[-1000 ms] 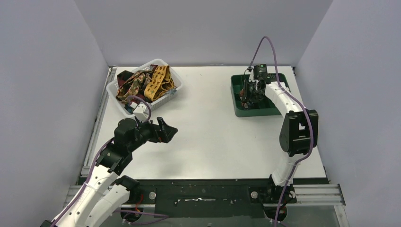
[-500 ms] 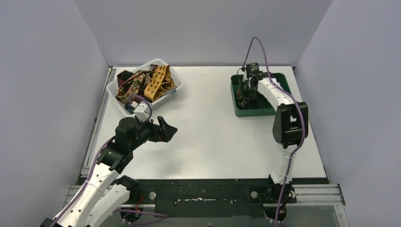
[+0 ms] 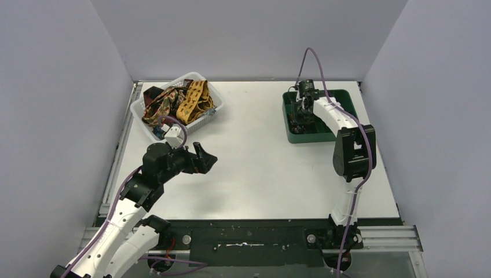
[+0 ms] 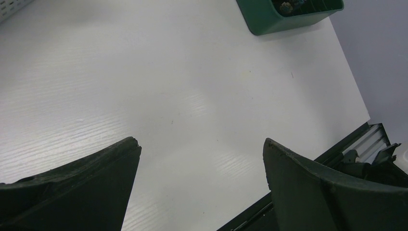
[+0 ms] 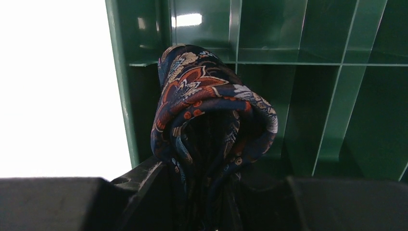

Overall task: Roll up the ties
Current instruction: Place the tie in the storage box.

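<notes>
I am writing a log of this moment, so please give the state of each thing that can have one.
Dark floral fabric tie: rolled, gripped, at the green divided plastic tray.
Right gripper: shut on that tie.
Left gripper: open, empty.
Mustard and red patterned ties: unrolled, heaped in the white plastic basket.

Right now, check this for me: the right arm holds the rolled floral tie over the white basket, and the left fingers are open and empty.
Wrong place. The right wrist view shows the right arm holding the rolled floral tie over the green divided tray. The left fingers are open and empty, as stated.
</notes>
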